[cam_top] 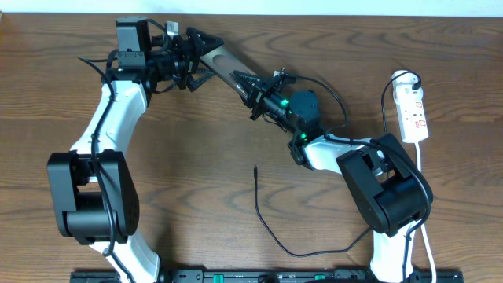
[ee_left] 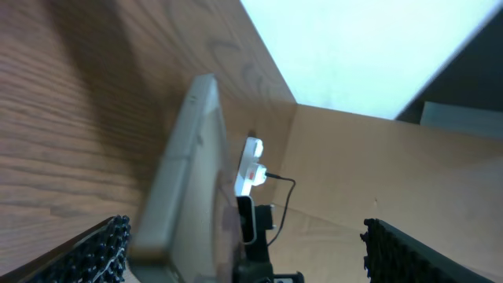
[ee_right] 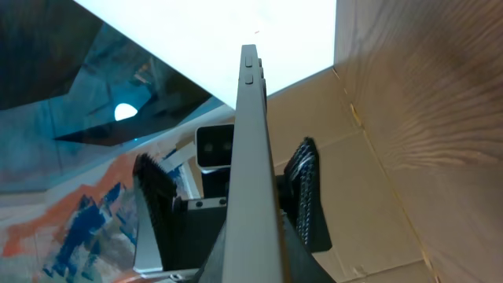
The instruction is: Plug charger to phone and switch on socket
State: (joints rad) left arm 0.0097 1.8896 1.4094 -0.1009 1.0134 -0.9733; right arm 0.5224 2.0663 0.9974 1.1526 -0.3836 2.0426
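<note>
Brown wood-grain table (cam_top: 189, 173) fills my overhead view. On it I count one phone (cam_top: 224, 64), one charger (cam_top: 257, 189) and one socket (cam_top: 412, 110), with two grippers.

The phone is held broad side up between the grippers, its long axis slanting from the left gripper (cam_top: 198, 59) to the right gripper (cam_top: 253, 93). The right gripper's fingers narrow onto their end of the slab, so I judge it clamped there. The left gripper's fingers splay either side of the other end.

The charger lies loose on the table. Its connector tip (cam_top: 256, 168) is back toward the base from the right gripper and well apart from it, and it points roughly toward the phone. The right gripper is the nearer of the two to that tip. The socket sits well off to the right gripper's outer side.

From the left wrist, my own fingers (ee_left: 106, 251) stand wide apart. The phone (ee_left: 185, 181) runs away from me close by one finger and clear of the other. The socket (ee_left: 250, 165) shows small beyond it.

From the right wrist, the phone (ee_right: 253, 157) runs straight away, edge-on. At its far end the left gripper's fingers (ee_right: 305, 196) bracket it with gaps on both sides. My own pads are hidden here.

I reckon the left gripper must close on the phone before the right one can let go and reach back for the tip.
</note>
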